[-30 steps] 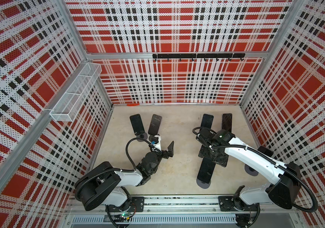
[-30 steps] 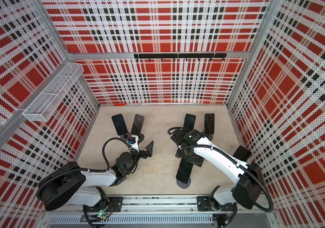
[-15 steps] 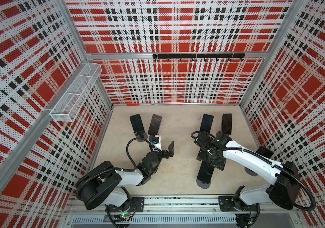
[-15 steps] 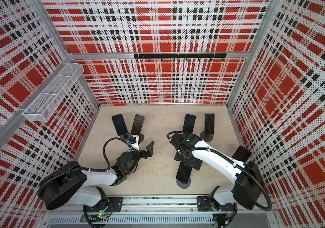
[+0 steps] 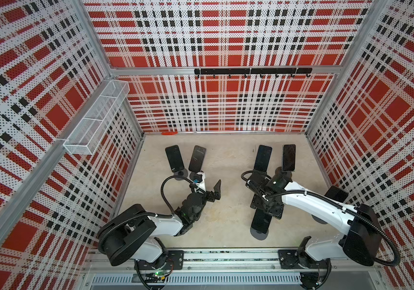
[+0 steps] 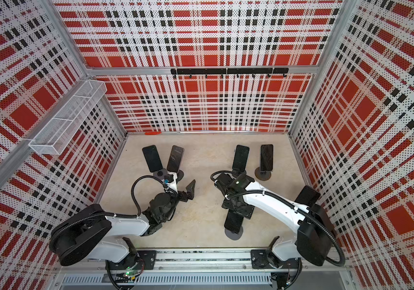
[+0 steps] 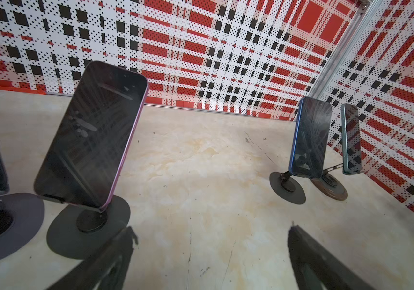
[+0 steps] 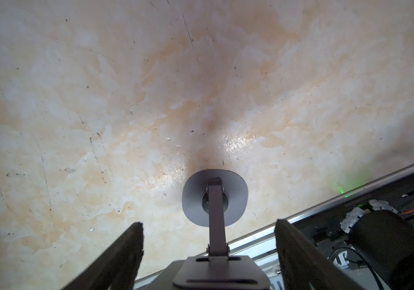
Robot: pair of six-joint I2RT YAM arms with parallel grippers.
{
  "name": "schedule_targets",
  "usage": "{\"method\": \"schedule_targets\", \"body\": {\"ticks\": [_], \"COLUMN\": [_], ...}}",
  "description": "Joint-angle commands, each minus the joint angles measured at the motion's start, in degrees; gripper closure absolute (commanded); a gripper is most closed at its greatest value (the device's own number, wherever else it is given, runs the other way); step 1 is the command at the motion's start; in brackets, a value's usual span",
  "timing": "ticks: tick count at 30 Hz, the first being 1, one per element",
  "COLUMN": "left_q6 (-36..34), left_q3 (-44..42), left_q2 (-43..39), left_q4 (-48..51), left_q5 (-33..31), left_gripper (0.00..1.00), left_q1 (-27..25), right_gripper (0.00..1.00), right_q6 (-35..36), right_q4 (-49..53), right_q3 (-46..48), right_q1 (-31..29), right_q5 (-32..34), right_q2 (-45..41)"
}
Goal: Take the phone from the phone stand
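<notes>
1. The phone (image 5: 259, 222), dark-faced and propped on its round-footed phone stand (image 5: 260, 236), sits at the near right of the beige tabletop (image 5: 226, 221), close to the front rail, in both top views.
2. The right gripper (image 8: 208, 223) is directly over it. Its wrist covers the phone's middle, and only the end nearest the rail shows.
3. In the right wrist view the two fingers flank the stand's back plate, with the stem and foot framed between them.
4. Those fingers stand parted. Whether they already press the phone's edges cannot be told.
5. The left gripper (image 7: 212, 231) hangs spread wide and empty above bare tabletop, well apart from that phone.
6. Compared with a second ago, the right wrist has slid along the phone toward the rail. The left arm has not shifted.
</notes>
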State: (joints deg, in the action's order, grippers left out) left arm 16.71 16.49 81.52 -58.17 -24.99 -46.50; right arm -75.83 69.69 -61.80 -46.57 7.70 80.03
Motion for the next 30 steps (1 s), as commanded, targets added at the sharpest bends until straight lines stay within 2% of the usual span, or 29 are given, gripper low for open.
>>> {"method": "schedule_targets", "body": {"ticks": [1,9,19,30], "left_q6": [0.5,0.8,1.0,1.6], "left_q3": [1.5,1.7,2.1,2.4], "left_q2": [0.5,1.1,1.7,1.7], "left_q4": [-0.1,0.0,0.6,1.0], "left_q5": [-1.6,-2.2,-2.8,-3.1], "left_gripper": [0.02,0.02,0.02,0.02], "left_q1": [-0.5,-0.5,-0.4,-0.3], "right_gripper": [0.21,0.27,0.29,0.27], "right_q6": [-1.0,-0.8,0.9,8.1], "right_q4": [0.1,0.2,-0.1,1.4], "right_q3": [0.1,0.9,0.6,-5.2], "right_q1": [-0.5,-0.6,-0.8,-0.8], "right_q5": [0.7,1.0,1.6,3.5], "right_q2": [-0.3,-2.0,-2.9,-3.8]}}
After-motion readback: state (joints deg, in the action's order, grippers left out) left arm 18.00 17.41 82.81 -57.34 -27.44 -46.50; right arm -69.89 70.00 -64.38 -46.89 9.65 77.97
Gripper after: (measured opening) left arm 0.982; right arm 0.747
